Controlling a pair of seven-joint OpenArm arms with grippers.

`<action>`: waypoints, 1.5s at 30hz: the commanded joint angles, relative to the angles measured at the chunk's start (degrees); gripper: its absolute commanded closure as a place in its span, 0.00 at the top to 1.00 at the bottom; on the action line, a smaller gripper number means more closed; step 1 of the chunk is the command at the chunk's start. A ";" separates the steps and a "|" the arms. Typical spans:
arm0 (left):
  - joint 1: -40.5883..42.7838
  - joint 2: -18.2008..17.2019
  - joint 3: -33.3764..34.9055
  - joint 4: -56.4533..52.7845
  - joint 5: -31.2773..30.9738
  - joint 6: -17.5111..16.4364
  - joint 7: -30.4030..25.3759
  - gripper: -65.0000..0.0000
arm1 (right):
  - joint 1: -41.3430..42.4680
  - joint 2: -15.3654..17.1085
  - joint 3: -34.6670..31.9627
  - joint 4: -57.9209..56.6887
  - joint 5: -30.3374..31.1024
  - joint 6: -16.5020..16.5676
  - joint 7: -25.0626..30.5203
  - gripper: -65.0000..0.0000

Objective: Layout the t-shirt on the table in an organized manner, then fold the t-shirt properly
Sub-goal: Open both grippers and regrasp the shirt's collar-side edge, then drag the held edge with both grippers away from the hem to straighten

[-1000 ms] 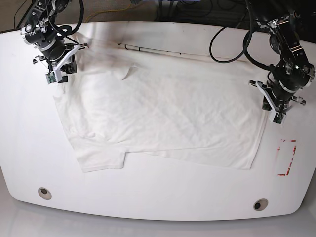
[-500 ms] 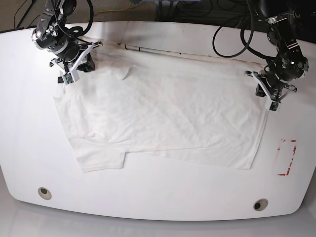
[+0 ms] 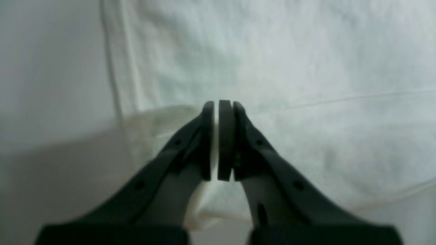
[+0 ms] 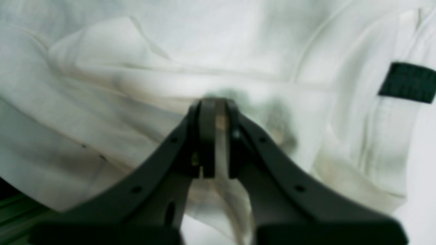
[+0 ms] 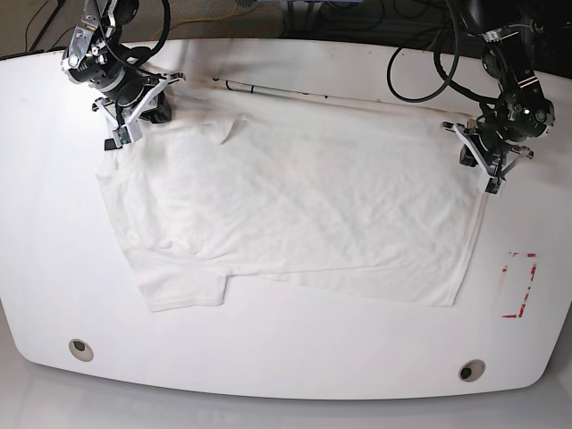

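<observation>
The right fingers point(image 4: 214, 136) were nearly shut and empty above the t-shirt point(image 5: 295, 214), and the left fingers point(image 3: 218, 139) closed and empty above its hem edge, likely to stretch it flat; beyond and between them the shirt lay spread on the tabletop point(image 5: 286, 357)

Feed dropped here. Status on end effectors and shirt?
Both end effectors shut or nearly shut: left and right empty above t-shirt. Shirt spread on table. Nothing obstructing.

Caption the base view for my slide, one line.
Both grippers, left and right, hover empty over opposite ends of the white t-shirt spread on the table.
</observation>
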 commanded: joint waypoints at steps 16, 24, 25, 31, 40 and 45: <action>0.16 -1.12 -3.30 9.07 -0.80 0.13 3.76 0.47 | -3.82 0.60 12.68 3.87 0.91 0.10 0.93 0.77; 1.39 -1.03 -8.14 9.15 -0.89 -0.04 4.55 0.59 | -5.85 0.60 13.29 -0.96 0.91 0.10 0.93 0.77; 1.57 -1.12 -8.75 9.15 -0.89 -0.04 4.55 0.59 | -5.85 0.60 13.29 -1.67 0.91 0.10 0.93 0.77; 1.74 -1.29 -10.60 9.07 -0.89 -0.04 4.55 0.59 | -5.76 0.60 13.12 -4.39 1.09 0.10 1.01 0.76; 1.74 -1.82 -11.48 8.80 -0.89 -0.04 4.55 0.59 | -4.18 0.34 13.03 -8.26 0.91 0.10 1.10 0.41; 1.48 -2.35 -11.04 7.31 -0.89 -0.04 4.55 0.59 | -4.00 0.34 12.94 -8.61 0.91 0.10 1.10 0.09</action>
